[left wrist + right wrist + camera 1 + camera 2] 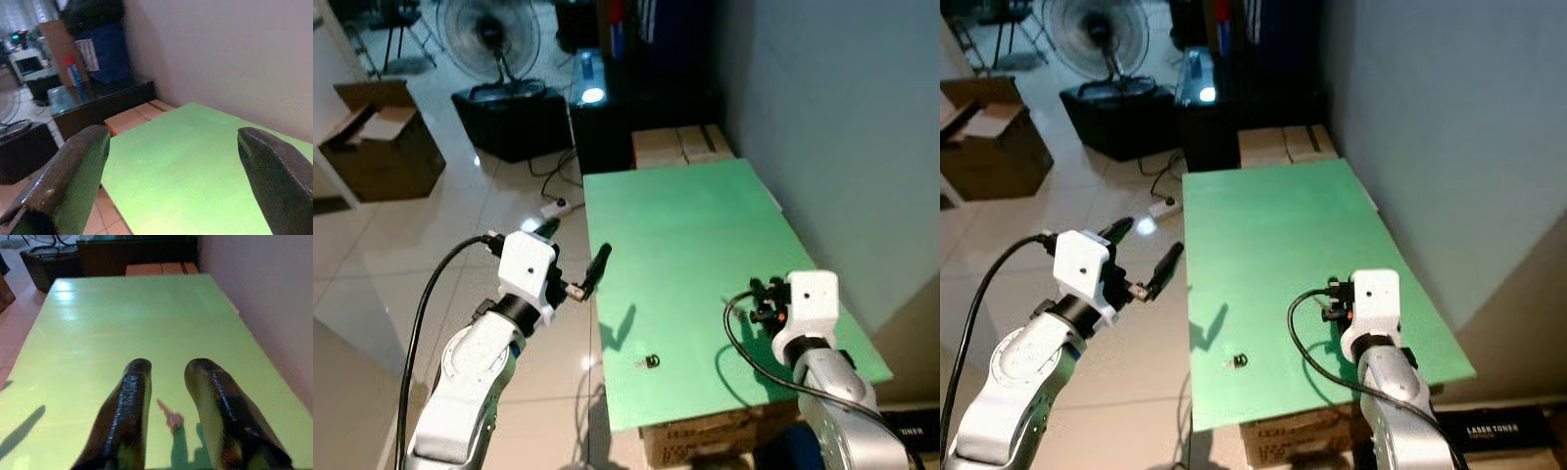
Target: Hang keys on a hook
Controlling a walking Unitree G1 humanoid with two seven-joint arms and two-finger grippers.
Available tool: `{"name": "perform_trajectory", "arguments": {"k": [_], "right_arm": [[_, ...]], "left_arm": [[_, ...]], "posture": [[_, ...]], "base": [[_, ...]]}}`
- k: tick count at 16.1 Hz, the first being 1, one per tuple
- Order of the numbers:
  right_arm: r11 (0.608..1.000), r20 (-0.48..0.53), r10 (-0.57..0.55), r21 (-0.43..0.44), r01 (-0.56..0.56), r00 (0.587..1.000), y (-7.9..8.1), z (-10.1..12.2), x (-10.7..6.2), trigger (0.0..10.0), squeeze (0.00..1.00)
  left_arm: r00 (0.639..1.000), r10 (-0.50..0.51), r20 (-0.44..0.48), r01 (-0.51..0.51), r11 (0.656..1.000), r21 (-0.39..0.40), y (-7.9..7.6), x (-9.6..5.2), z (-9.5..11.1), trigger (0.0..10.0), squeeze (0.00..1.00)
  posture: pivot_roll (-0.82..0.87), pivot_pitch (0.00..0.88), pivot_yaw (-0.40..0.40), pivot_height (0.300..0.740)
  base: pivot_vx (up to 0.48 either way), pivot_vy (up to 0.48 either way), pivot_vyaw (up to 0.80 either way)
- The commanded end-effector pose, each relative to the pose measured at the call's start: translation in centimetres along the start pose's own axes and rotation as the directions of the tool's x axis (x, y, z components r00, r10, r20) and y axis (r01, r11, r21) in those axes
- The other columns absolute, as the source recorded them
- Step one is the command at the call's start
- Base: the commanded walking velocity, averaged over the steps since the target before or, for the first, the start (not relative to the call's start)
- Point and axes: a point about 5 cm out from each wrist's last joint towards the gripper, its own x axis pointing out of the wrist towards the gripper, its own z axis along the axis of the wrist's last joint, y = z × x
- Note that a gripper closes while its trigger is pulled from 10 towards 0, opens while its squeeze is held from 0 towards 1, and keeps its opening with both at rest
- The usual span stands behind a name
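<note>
A small dark bunch of keys [651, 361] lies on the green table [685, 225], near its front edge. My left gripper [573, 250] hovers off the table's left edge, above the floor, with its fingers [73, 171] wide open and nothing between them. My right gripper [759, 299] hangs well above the table's front right part, to the right of the keys. Its fingers [132, 396] stand a narrow gap apart and hold nothing. A small pinkish piece [169, 417] lies on the table below them. I can make out no hook.
A grey wall [842, 117] runs along the table's right side. Cardboard boxes [680, 147] and a black cabinet [607, 108] stand behind the table. A fan [489, 39], an open carton [382, 142] and a power strip [555, 207] are on the tiled floor at left.
</note>
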Motion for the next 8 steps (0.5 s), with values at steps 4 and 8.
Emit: {"name": "perform_trajectory", "arguments": {"k": [4,8], "right_arm": [[1.0,-0.1,-0.024,-0.012,0.023,0.995,-1.9,-2.3,4.0,10.0,1.0],[1.0,-0.15,0.001,0.024,0.003,0.989,-2.1,-2.9,7.1,10.0,1.0]], "left_arm": [[0.989,-0.14,-0.05,0.14,0.99,0.01,-0.7,-0.6,0.0,10.0,0.0],[0.979,-0.188,-0.078,0.193,0.98,0.047,-0.3,-1.5,0.7,10.0,0.0]], "posture": [[-0.01,0.092,0.12,0.74],[0.07,0.154,0.14,0.74]], "base": [[0.0,0.0,0.0],[0.0,0.0,0.0]]}}
